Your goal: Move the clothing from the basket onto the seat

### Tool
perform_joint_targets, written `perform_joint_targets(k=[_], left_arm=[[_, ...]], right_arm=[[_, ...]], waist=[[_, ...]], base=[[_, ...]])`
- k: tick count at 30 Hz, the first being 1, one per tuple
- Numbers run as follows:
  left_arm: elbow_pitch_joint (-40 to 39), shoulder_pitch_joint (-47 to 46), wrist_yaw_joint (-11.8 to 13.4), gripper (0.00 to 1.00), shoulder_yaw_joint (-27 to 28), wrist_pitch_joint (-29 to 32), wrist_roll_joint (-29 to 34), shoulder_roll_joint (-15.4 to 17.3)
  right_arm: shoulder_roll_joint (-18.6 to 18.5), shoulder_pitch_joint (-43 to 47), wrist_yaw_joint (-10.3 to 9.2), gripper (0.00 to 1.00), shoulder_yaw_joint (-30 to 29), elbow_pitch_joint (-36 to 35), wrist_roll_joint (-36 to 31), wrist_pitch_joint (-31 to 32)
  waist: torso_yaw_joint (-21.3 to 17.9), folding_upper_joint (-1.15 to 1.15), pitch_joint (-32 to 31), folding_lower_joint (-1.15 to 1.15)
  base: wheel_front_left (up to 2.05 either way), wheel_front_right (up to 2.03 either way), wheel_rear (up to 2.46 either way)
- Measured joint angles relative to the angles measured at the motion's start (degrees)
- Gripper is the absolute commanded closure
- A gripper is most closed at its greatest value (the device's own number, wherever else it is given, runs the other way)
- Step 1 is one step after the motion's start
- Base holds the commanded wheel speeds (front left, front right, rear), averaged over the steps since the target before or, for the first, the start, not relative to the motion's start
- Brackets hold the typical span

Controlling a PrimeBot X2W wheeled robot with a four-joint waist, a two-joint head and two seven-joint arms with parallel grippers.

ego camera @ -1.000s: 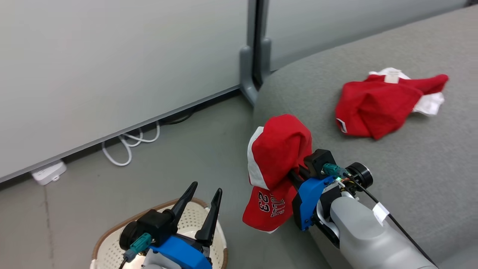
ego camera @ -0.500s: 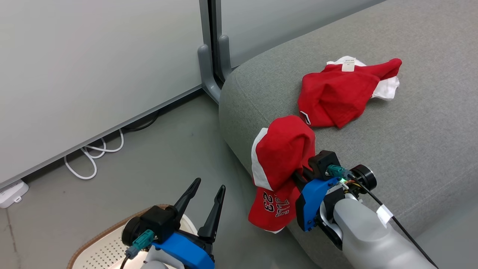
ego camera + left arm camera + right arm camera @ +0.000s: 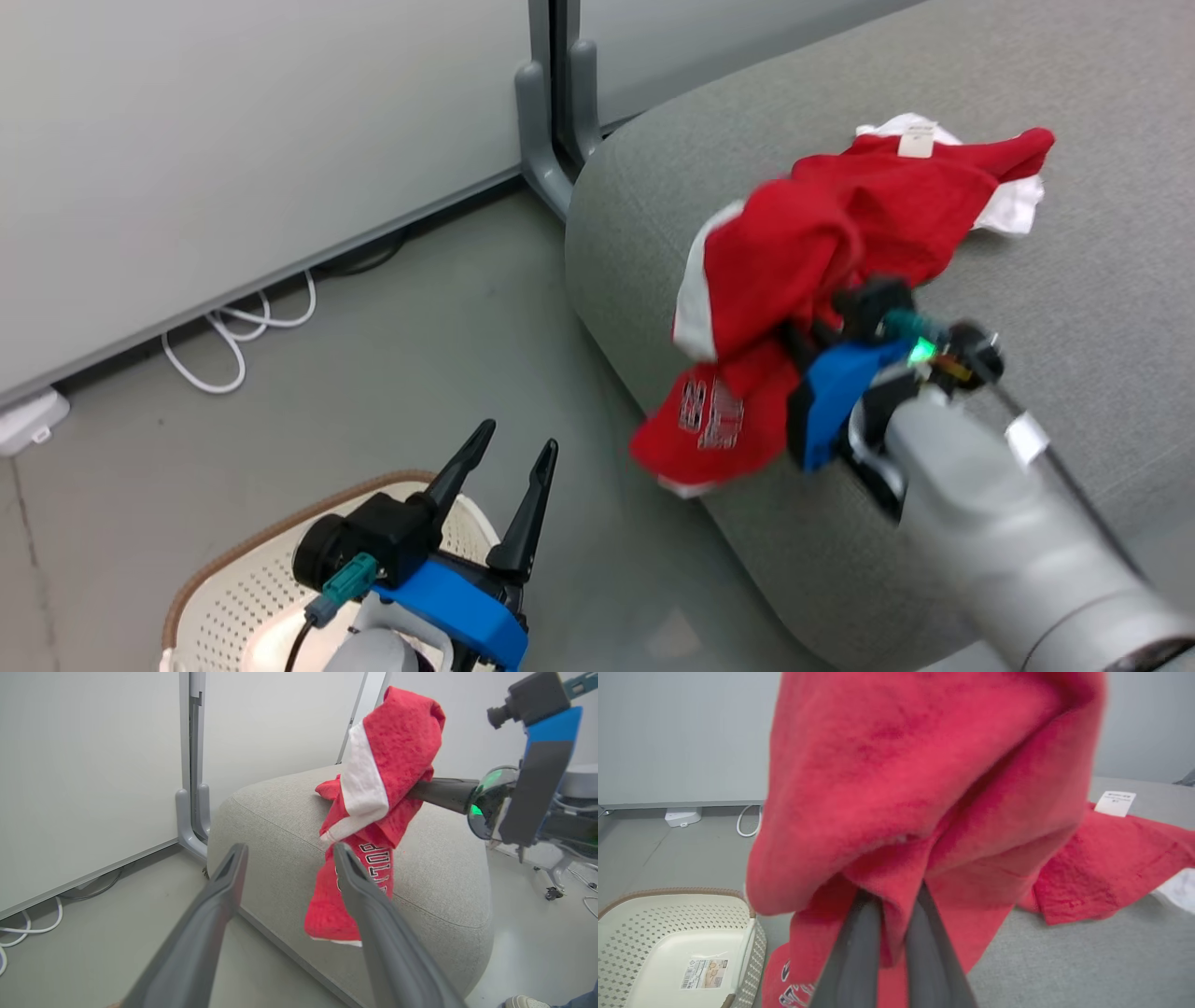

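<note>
My right gripper [image 3: 801, 334] is shut on a red garment [image 3: 747, 299] with white trim and white lettering, which hangs over the front left edge of the grey seat [image 3: 1074, 308]. In the right wrist view the two fingers [image 3: 859, 942] pinch a fold of this red fabric [image 3: 924, 788]. A second red garment [image 3: 943, 187] lies bunched on the seat just beyond. The white basket [image 3: 233, 588] stands on the floor at the lower left, and its inside [image 3: 668, 933] holds only a label. My left gripper [image 3: 518, 436] is open above it with nothing between its fingers.
A grey partition foot [image 3: 551, 140] stands on the floor by the seat's corner. A white cable [image 3: 233, 336] and a white adapter [image 3: 28, 420] lie along the wall. A shoe [image 3: 523, 1002] and a wheeled chair base [image 3: 553, 891] show beyond the seat.
My right arm has risen and moved farther over the seat, carrying the lettered garment toward the one lying there. The head camera has shifted. The left gripper stays open over the basket.
</note>
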Motion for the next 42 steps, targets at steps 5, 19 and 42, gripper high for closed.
perform_joint_targets(k=[5, 19, 42], left_arm=[[-0.54, -2.26, 0.0, 0.0, -1.02, 0.0, 0.51, 1.22], [-6.56, -15.85, 0.0, 0.0, -3.42, 0.0, 3.91, 5.78], [-7.58, -17.5, 0.01, 0.0, -1.42, 0.0, 3.49, 5.25]], right_arm=[[-5.66, -9.14, 0.0, 1.0, -1.53, -2.01, 1.51, 3.38], [-30.26, -25.21, 0.0, 1.0, -14.37, -6.08, 4.88, 6.14], [-27.21, -17.12, 0.0, 0.0, -24.46, 4.26, 3.49, -1.12]], waist=[[1.25, 0.0, 3.71, 0.0], [6.58, 0.0, 21.52, 0.01], [14.23, 0.0, 28.22, 0.01]], base=[[0.0, 0.0, 0.0], [0.0, 0.0, 0.0], [0.0, 0.0, 0.0]])
